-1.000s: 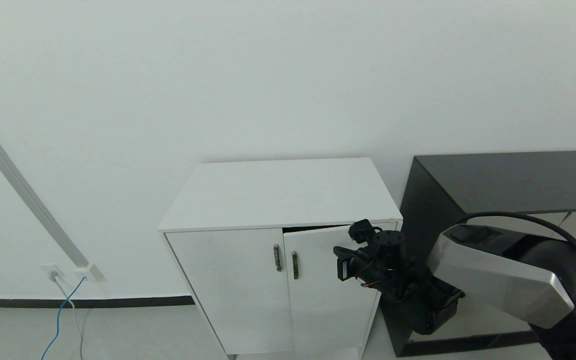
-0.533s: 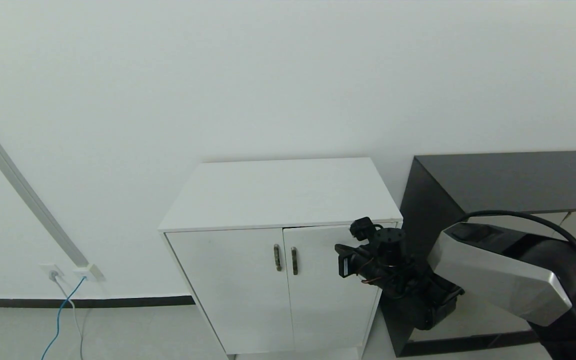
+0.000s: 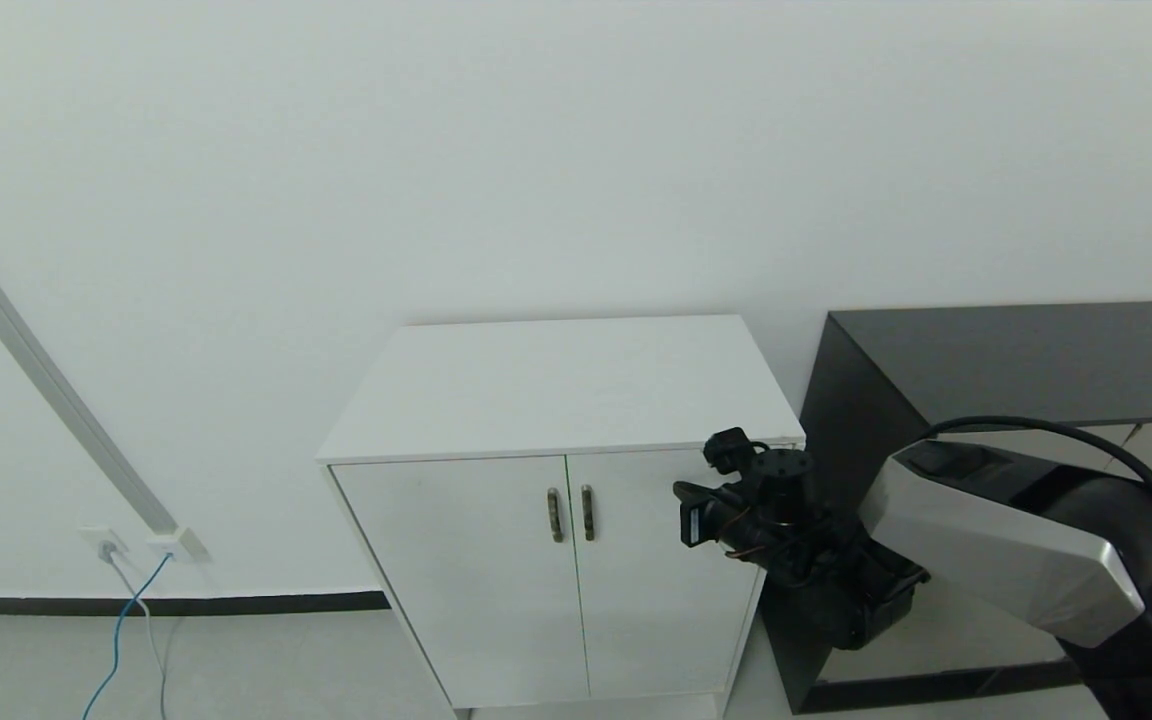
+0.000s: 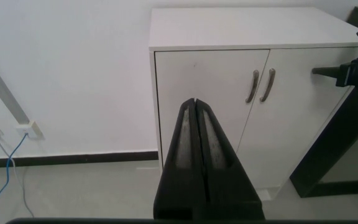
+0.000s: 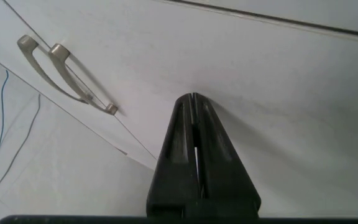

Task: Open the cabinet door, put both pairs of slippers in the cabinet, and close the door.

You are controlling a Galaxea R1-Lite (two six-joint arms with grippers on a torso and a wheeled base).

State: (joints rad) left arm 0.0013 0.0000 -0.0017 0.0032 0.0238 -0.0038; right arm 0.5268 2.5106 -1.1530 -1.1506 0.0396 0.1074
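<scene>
Right gripper (image 5: 194, 99), pinched together, tips against the right door (image 3: 661, 590) near its upper outer corner (both cabinet doors (image 3: 456, 580) sit flush), left gripper (image 4: 194, 104) likewise pinched, well back.

No text, numbers or signs readable anywhere. Cabinet (image 3: 556, 390) top and doors are plain white, and the wall sockets (image 3: 141, 545) look blank. Pale patch (image 3: 693, 524) by the right hand (image 3: 681, 490) may be a sticker; too small to read.

black sideboard (image 3: 1016, 360), wall sockets (image 3: 176, 545) w/ blue cable (image 3: 120, 628)
</scene>
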